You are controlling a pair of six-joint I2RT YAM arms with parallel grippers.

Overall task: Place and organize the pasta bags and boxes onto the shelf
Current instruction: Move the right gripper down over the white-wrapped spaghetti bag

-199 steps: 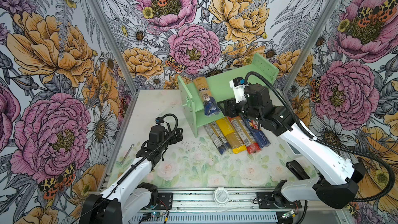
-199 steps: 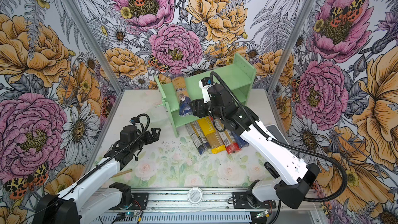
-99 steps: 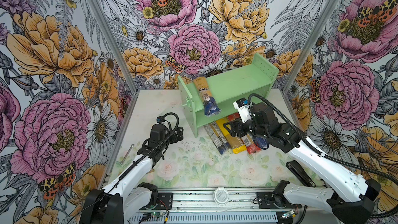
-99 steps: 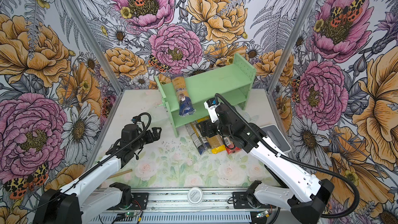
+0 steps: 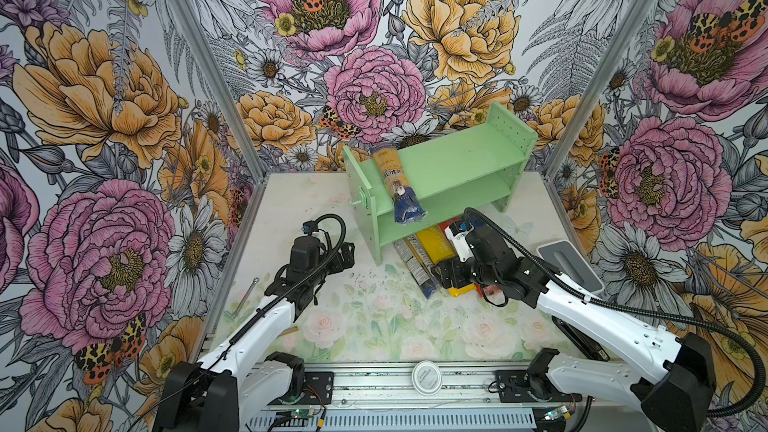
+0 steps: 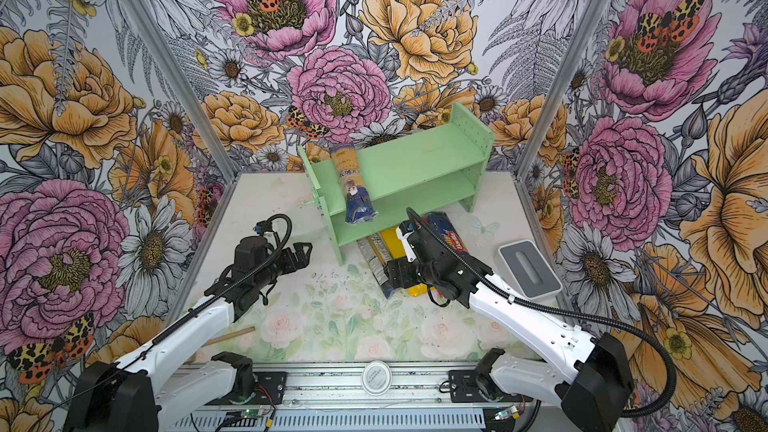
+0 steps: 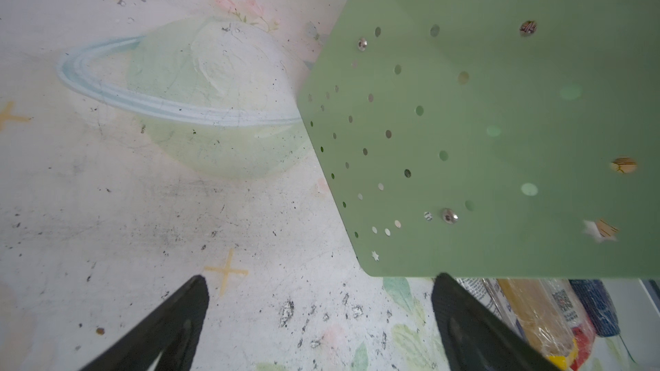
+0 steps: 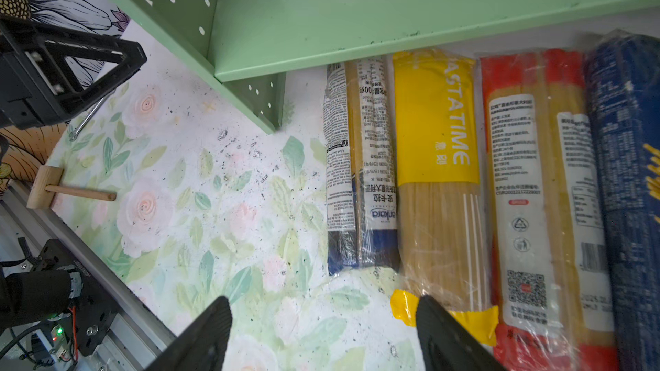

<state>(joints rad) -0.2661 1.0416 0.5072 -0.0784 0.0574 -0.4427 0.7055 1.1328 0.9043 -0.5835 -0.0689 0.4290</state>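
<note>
**Stereo and wrist views of a two-arm cell.** A mint-green shelf (image 5: 453, 168), built of flat panels with two tiers and peg-holed side panels, is set at the far middle of the counter (image 5: 374, 317). The counter's floral print is scuffed and flecked with dark specks.

One clear film spaghetti pack (image 5: 397, 184) with a crinkled dark-blue end is laid front to back across the upper tier. It is placed just beside the left side panel, and its blue end overhangs the near edge.

Four more long, narrow packs in glossy film are laid side by side on the counter, their far ends at or just short of the lower tier. From left to right these are:
- a second clear pack (image 8: 360, 173) with a dark-blue end
- a yellow-banded pack (image 8: 435, 173)
- a red pack (image 8: 535, 190)
- a dark-blue pack (image 8: 628, 173)

The right claw (image 8: 323, 305) is spread and empty at the near ends of the second clear pack and the yellow-banded pack. One fingertip is seen over the yellow end; contact cannot be told. The left claw (image 7: 321, 280) is also released, with nothing held, near the outer face of the left side panel.
</note>
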